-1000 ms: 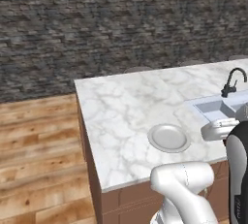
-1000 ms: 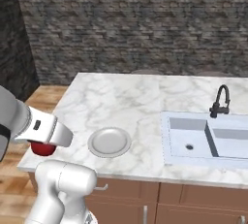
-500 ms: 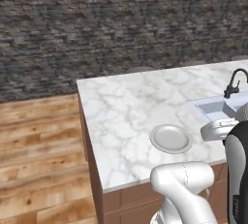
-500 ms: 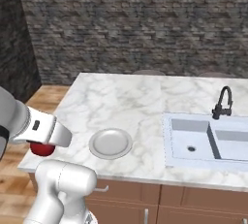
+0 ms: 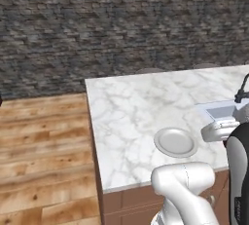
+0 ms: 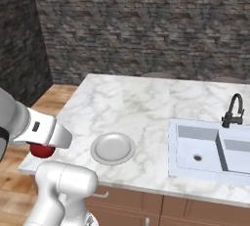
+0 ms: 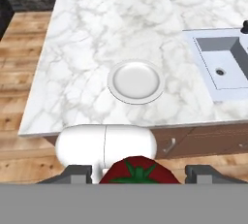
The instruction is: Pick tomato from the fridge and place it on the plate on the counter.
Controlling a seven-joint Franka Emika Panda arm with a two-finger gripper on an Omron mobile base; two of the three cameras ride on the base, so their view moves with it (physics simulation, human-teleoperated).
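Since a second ago the whole scene has slid a little across both base views, so the base has driven slightly; the plate and counter have not shifted against each other, and my tomato (image 6: 41,150) hangs where it did, low at the left of the right base view. I hold it in my pincer (image 7: 137,173): in the hand view the red ball with its green stem star sits between the two dark fingertips (image 7: 77,173), one on each side, so the pincer is clamped on the tomato. It hangs in the air off the near edge of the counter (image 6: 146,98), over the wooden floor (image 6: 53,98), not yet above the marble. The plate (image 6: 113,147) lies flat on the counter near its near edge, beyond the tomato and apart from it; in the hand view the plate (image 7: 135,82) lies beyond the tomato, past the near edge. From the left base view the plate (image 5: 175,141) sits near the near edge too, with bare marble (image 5: 136,102) stretching away behind it. Right of the plate is the sink (image 6: 210,146), set into the top, with the black faucet (image 6: 233,110) at its far side. A dark stone wall (image 6: 146,24) closes the far side of the room.
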